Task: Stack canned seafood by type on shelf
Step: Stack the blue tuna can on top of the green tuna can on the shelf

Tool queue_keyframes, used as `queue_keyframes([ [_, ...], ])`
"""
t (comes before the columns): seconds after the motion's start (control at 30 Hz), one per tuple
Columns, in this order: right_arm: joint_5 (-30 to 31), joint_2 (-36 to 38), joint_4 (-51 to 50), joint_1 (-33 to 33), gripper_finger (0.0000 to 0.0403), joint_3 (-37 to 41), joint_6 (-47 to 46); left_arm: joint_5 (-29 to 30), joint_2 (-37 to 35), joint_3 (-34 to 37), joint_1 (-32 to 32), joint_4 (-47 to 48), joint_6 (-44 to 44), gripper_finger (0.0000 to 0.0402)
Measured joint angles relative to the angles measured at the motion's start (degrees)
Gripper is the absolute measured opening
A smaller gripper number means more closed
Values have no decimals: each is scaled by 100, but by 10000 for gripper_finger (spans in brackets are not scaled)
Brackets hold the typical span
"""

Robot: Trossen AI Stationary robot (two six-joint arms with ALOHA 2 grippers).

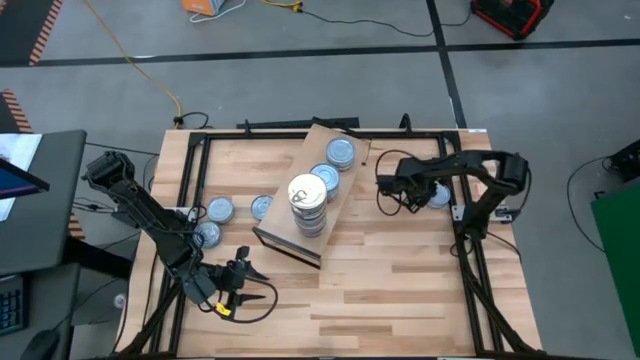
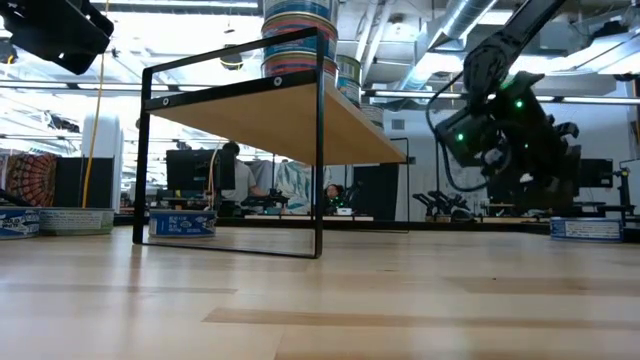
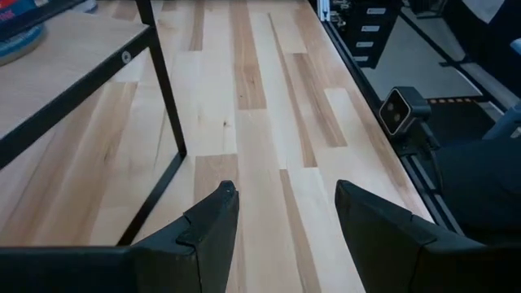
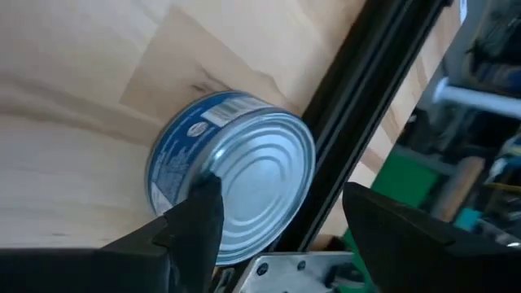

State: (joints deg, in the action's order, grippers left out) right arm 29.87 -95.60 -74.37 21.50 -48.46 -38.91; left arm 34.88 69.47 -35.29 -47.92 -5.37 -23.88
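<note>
The shelf (image 1: 318, 195), a light wood board on a black frame, stands slanted at mid-table. On it are a tall stack of cans (image 1: 307, 203) and two blue-grey cans (image 1: 340, 152). Three more blue-grey cans (image 1: 219, 210) sit on the table to its left. One silver-topped can with a blue label (image 4: 236, 179) stands on the table by the right frame rail. My right gripper (image 4: 281, 224) is open just above this can. My left gripper (image 3: 285, 232) is open over bare table near the front left.
A black frame rail (image 4: 350, 122) runs right beside the right-hand can. The shelf's black leg (image 3: 167, 98) stands ahead of my left gripper. In the low view the shelf (image 2: 270, 110) stands high on its legs, with cans (image 2: 182, 222) on the table behind it.
</note>
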Motion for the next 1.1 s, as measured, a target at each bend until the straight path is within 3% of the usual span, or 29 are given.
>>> queue_keyframes([
  [0.2, -303, -174, 267, -748, 290, -63, 138, -5, 0, 0, 0, 6, -48, 202],
  [0.47, -1004, -172, 680, -2517, 290, -737, -372, -5, 0, 0, 0, 28, -100, 202],
  [0.7, -1354, -196, 2264, -3938, 291, -1386, -474, -34, 0, 0, 0, 1, -352, 202],
  [0.93, -1216, -198, 4026, -4577, 291, -1432, -127, -513, 408, 0, -2, -677, -301, 202],
  [1.1, -1039, -9, 4166, -4763, 291, -1432, -242, -643, 1221, -111, 0, -1049, -328, 202],
])
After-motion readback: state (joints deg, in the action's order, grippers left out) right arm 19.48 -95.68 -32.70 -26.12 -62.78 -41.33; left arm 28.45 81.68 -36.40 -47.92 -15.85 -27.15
